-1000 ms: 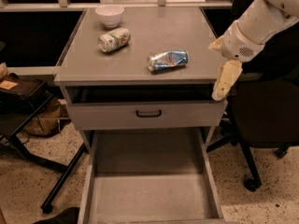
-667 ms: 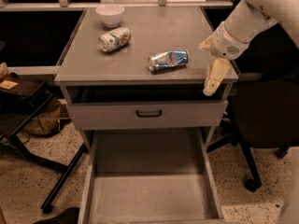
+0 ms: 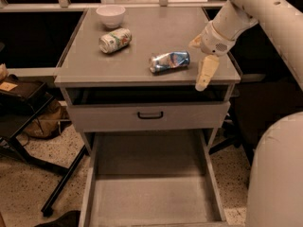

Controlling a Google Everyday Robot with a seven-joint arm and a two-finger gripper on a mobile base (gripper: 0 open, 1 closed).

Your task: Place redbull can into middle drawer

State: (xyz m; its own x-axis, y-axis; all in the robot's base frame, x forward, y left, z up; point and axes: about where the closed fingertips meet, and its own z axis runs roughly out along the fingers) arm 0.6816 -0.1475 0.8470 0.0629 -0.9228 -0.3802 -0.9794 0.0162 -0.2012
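Observation:
The redbull can point(image 3: 169, 61), blue and silver and crumpled, lies on its side on the grey cabinet top point(image 3: 142, 32), right of centre. My gripper point(image 3: 201, 58) hangs over the right part of the top, just right of the can and not touching it. Its fingers are spread apart and empty; one beige finger point(image 3: 207, 73) points down past the front edge. The middle drawer point(image 3: 151, 197) is pulled out wide below, its flat grey floor bare.
A white can with green and red print point(image 3: 114, 40) lies at the back left, near a white bowl point(image 3: 111, 15). A grey drawer front with a black handle point(image 3: 150, 115) sits above the open drawer. Black chair legs point(image 3: 57, 174) stand at left; my own body point(image 3: 277, 174) is at right.
My arm has swung left, from beyond the cabinet's right edge to over its top, bringing the gripper close to the redbull can. The can has not moved.

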